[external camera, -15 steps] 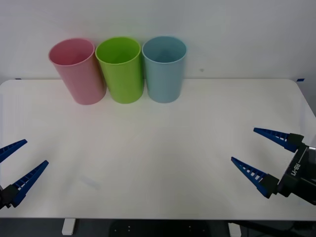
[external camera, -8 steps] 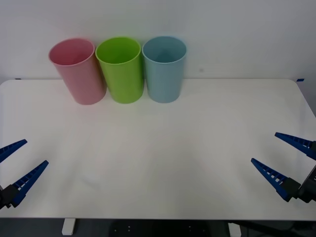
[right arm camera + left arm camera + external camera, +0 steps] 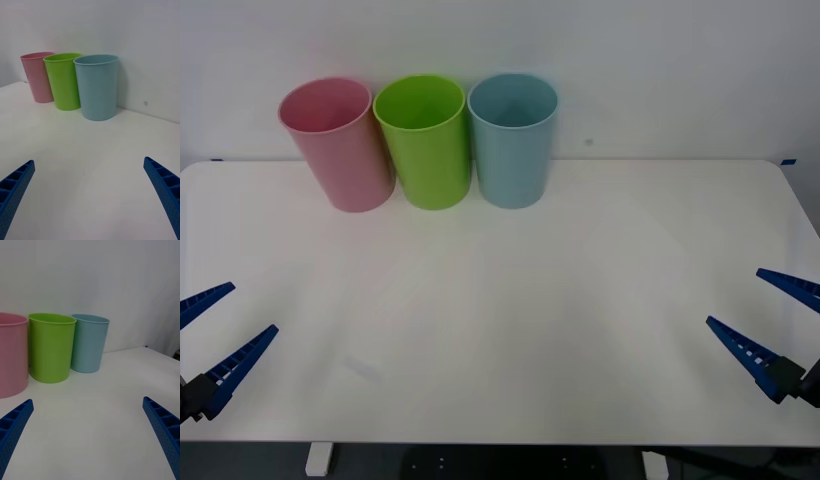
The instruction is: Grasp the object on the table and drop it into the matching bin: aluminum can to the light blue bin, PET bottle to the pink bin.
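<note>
Your right gripper [image 3: 783, 322] sits at about four o'clock over the tabletop [image 3: 510, 320], jaws spread wide with nothing between them, blue ribbed fingers [image 3: 15, 187] angled in toward the middle. Your left gripper [image 3: 220, 330] is down at about eight o'clock near the tabletop's left edge, jaws likewise apart and holding nothing, its fingers [image 3: 163, 427] pointing inward too. Both hang high over the white surface, well apart from each other.

Look out from the jaws and you've got bare white tabletop ahead of both grippers; I can't pick out a can anywhere on it, so I can't tell you where it lies. Up at around eleven to twelve o'clock, against the back wall, three tall bins stand upright in a tight row: the pink bin [image 3: 335, 145] on the left, a lime green bin [image 3: 425, 140] in the middle just beside it, and the light blue bin [image 3: 513, 140] on the right, close against the green one. You can't see to the bottom of any of them from here.
</note>
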Robot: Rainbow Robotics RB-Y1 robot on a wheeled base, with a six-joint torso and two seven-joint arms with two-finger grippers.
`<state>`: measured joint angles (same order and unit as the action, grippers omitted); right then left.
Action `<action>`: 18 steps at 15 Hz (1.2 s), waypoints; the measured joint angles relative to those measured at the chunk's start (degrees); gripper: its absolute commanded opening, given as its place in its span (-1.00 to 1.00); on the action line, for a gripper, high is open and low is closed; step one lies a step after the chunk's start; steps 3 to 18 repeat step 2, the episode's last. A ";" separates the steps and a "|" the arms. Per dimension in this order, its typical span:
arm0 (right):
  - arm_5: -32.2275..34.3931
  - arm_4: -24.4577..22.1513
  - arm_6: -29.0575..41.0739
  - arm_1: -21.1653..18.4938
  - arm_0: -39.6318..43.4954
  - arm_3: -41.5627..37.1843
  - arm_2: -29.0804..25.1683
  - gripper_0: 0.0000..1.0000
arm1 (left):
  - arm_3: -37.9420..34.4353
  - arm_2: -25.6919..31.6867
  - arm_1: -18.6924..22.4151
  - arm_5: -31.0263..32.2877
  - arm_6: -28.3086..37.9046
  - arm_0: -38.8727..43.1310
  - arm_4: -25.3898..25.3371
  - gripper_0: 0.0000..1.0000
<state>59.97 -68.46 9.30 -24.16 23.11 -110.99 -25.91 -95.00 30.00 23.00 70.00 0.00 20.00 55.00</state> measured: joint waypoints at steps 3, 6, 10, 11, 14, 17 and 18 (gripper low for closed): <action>-0.01 -0.06 0.01 0.00 0.00 0.14 0.06 1.00 | 0.00 0.00 0.00 0.00 0.00 0.00 0.00 1.00; -0.01 -0.06 0.01 0.00 0.00 0.14 0.06 1.00 | 0.00 0.00 0.00 0.00 0.00 0.00 0.00 1.00; -0.01 -0.06 0.01 0.00 0.00 0.14 0.06 1.00 | 0.00 0.00 0.00 0.00 0.00 0.00 0.00 1.00; -0.01 -0.06 0.01 0.00 0.00 0.14 0.06 1.00 | 0.00 0.00 0.00 0.00 0.00 0.00 0.00 1.00; -0.01 -0.06 0.01 0.00 0.00 0.14 0.06 1.00 | 0.00 0.00 0.00 0.00 0.00 0.00 0.00 1.00; -0.01 -0.06 0.01 0.00 0.00 0.14 0.06 1.00 | 0.00 0.00 0.00 0.00 0.00 0.00 0.00 1.00; -0.01 -0.06 0.01 0.00 0.00 0.14 0.06 1.00 | 0.00 0.00 0.00 0.00 0.00 0.00 0.00 1.00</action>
